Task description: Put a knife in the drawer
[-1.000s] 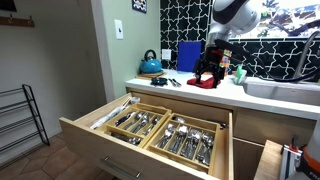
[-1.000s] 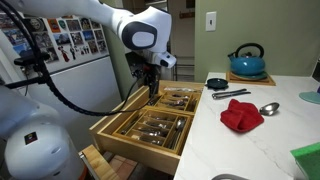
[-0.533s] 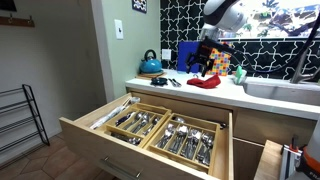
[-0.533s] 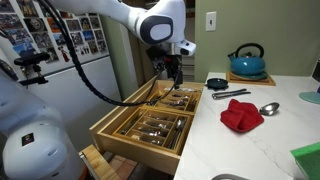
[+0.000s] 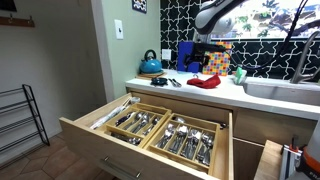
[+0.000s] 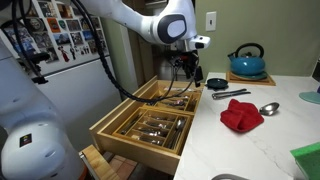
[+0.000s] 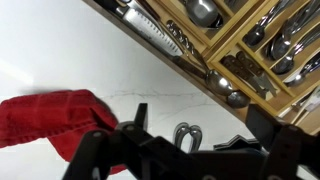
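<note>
Your drawer [image 5: 100, 145] stands pulled wide open across the lower middle of both exterior views, its wooden compartments full of silver flatware, so the opening is done. No knife is on its way there yet. In the wrist view the jaws are spread apart and grip nothing. The gripper [image 6: 185, 73] hangs in the upper middle of the frame, over the desk [image 6: 270, 140] edge by the drawer's far corner.

A pair of metal tongs is lying on the desk right of centre, between the black bowl [image 6: 216, 83] and the red cloth [image 6: 241, 115]. The knife itself is too small to confirm. By my reading you have 3 steps left: reach it, grasp it, lay it in a compartment.

No brand, label or writing is readable anywhere, and the pictures on the fridge [image 6: 75, 75] at upper left are too small.
</note>
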Robot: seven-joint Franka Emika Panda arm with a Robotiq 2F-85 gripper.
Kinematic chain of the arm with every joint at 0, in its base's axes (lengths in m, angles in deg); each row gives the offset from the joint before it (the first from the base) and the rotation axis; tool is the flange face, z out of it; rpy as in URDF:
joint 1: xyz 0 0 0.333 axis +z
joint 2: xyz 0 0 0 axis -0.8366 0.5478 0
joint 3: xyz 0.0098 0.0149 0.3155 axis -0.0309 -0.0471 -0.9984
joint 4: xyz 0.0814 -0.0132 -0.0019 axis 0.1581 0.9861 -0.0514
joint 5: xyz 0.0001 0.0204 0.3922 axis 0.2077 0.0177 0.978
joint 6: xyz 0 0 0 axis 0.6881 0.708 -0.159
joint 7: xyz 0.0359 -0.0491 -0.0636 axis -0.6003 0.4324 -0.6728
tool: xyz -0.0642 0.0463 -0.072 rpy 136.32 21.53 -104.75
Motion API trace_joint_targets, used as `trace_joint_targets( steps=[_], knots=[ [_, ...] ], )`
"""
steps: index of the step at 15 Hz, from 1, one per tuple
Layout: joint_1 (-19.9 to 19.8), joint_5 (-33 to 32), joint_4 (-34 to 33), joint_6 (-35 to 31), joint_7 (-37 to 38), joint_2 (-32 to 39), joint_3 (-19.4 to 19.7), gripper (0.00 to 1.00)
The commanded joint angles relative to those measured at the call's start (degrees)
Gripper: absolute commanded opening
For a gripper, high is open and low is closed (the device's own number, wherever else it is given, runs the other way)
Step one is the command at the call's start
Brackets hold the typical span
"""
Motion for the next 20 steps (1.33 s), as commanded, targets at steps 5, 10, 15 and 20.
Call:
trace_joint_targets(
  steps=[5, 10, 15, 20],
  knots=[
    [0.2, -0.3, -0.6, 0.1, 0.1, 0.6, 0.2, 1.00],
    [-0.1, -1.4, -2.4, -1.2, 0.8, 2.6, 0.3, 1.00],
    [-0.2, -1.4, -6.0, -2.8, 0.0, 6.2, 1.1, 1.00],
    [-0.2, -2.6, -10.9, -4.3, 0.2, 11.1, 2.1, 1.00]
  ],
)
